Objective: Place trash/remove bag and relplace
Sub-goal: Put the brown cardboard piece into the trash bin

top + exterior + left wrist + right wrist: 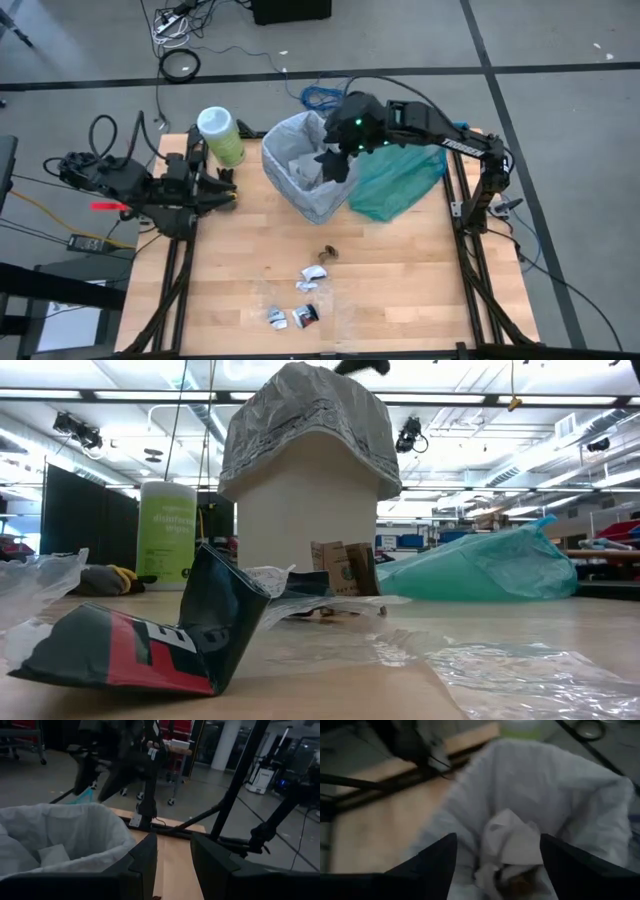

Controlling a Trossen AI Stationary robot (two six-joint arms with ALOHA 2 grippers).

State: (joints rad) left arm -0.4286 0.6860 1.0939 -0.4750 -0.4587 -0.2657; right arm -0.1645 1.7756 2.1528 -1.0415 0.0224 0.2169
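My right gripper (497, 865) hangs over the bin (305, 165), fingers spread wide and empty, white paper lying in the bag (290, 135) beneath. My left gripper (172, 862) waits at the table's left edge, fingers apart. More trash (308, 280) lies on the table's near side.

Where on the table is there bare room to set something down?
Bare wood: the front right quarter, below the teal bag; the front left, below the left gripper. Crowded: the far edge, with the wipes canister, the lined bin under the open right gripper; scraps litter front centre.
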